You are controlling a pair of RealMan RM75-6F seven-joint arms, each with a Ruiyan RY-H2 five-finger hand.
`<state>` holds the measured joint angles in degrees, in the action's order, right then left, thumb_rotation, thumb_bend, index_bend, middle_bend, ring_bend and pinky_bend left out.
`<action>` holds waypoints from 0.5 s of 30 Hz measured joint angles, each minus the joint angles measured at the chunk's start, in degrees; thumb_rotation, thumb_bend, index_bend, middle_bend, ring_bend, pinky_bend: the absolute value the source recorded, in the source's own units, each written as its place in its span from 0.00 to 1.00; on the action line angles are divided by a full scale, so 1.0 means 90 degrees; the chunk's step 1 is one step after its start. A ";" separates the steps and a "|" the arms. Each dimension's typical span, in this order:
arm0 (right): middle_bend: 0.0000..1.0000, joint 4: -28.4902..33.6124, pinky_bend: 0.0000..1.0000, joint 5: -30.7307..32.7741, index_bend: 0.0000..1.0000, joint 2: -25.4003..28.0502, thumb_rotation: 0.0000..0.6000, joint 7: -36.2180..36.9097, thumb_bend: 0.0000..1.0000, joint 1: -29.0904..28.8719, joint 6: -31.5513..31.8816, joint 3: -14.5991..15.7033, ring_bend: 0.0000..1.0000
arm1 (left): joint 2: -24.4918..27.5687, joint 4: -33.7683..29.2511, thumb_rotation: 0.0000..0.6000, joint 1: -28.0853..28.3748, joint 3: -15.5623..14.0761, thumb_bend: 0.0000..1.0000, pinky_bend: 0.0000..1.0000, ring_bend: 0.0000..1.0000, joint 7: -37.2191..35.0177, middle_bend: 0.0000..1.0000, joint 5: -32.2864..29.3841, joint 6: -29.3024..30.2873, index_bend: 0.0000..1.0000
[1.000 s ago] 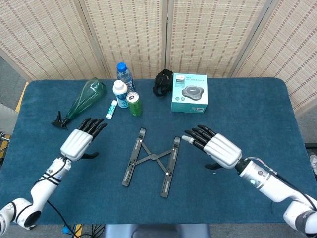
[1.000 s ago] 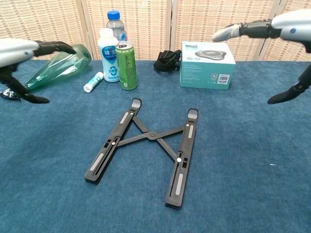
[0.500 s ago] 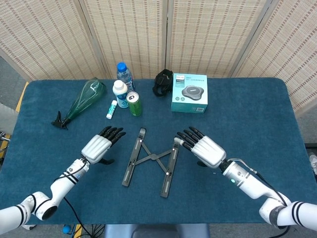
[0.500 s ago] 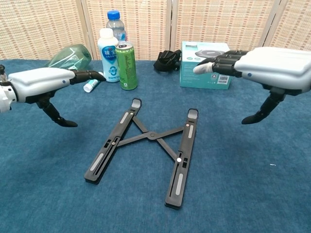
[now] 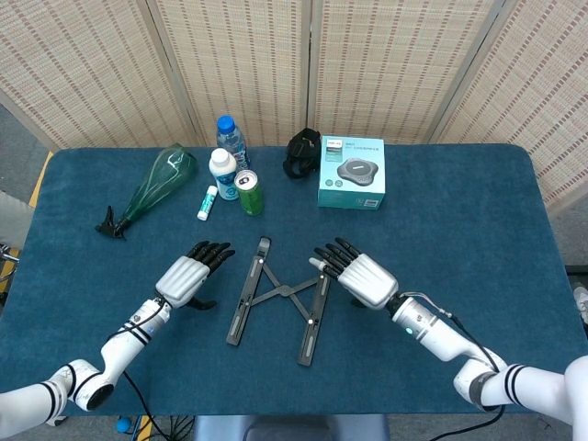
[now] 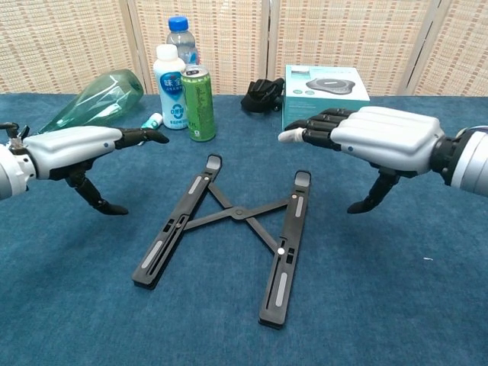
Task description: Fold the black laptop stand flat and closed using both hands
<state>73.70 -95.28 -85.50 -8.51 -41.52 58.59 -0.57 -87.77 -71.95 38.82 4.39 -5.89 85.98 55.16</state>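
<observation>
Both hands [image 5: 188, 275] [image 5: 360, 276] nearer stand [image 5: 280, 299]

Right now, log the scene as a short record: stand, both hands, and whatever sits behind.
stand: black laptop stand lies spread open on the table, untouched
left hand: left hand open, palm down, hovers left of the stand
right hand: right hand open, palm down, hovers right of the stand
behind: two bottles, green can, teal box, green glass bottle on its side
</observation>
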 measured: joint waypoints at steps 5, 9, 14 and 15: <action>0.00 -0.0328 0.00 -0.0069 0.00 -0.0323 1.00 0.0006 0.00 -0.0073 -0.0059 0.0056 0.00 | -0.0101 0.0111 1.00 0.0004 -0.0032 0.15 0.00 0.00 -0.0114 0.01 -0.0035 0.0017 0.00; 0.00 -0.0522 0.00 -0.0088 0.00 -0.0521 1.00 -0.0015 0.00 -0.0122 -0.0077 0.0059 0.00 | -0.0179 0.0170 1.00 -0.0004 -0.0048 0.15 0.00 0.00 -0.0226 0.01 -0.0091 0.0014 0.00; 0.00 -0.0778 0.00 -0.0078 0.00 -0.0784 1.00 -0.0047 0.00 -0.0200 -0.0111 0.0026 0.00 | -0.0281 0.0291 1.00 -0.0003 -0.0113 0.15 0.00 0.00 -0.0296 0.01 -0.0108 -0.0021 0.00; 0.00 -0.0830 0.00 -0.0078 0.00 -0.0830 1.00 -0.0056 0.00 -0.0215 -0.0117 0.0020 0.00 | -0.0298 0.0310 1.00 -0.0006 -0.0120 0.15 0.00 0.00 -0.0313 0.01 -0.0112 -0.0021 0.00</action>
<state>66.23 -95.98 -92.97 -9.01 -43.45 57.54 -0.39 -90.46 -69.16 38.77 3.31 -8.71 84.97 54.97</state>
